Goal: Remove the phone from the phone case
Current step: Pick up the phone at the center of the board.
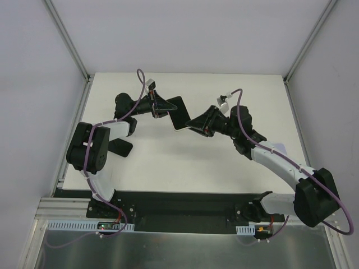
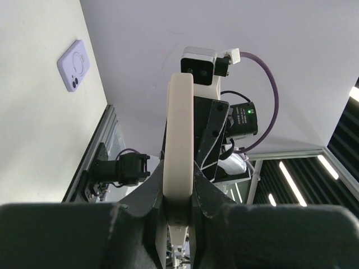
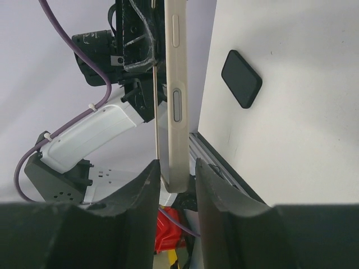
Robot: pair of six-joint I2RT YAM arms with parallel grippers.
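You have both tools clamped on the cased phone (image 1: 179, 110), held clear above the middle of the worktop (image 1: 224, 162); the left tool (image 1: 167, 108) grips its far-left end, the right tool (image 1: 189, 123) its near-right end; 1 lilac case (image 2: 74, 65) and 1 black slab (image 3: 241, 78) lie flat on the worktop, apart from it.

The table (image 1: 185, 162) is lit brightly and evenly from above in the top view, where only soft, faint shadows are cast under the arms and everything is kept sharp. In the wrist views, the near fingers of the left gripper (image 2: 178, 193) and the right gripper (image 3: 175, 165) are rendered as dark, blurred masses against pale walls. Ceiling light strips (image 2: 291, 179) at the left wrist view's right edge are perhaps slightly blown out.
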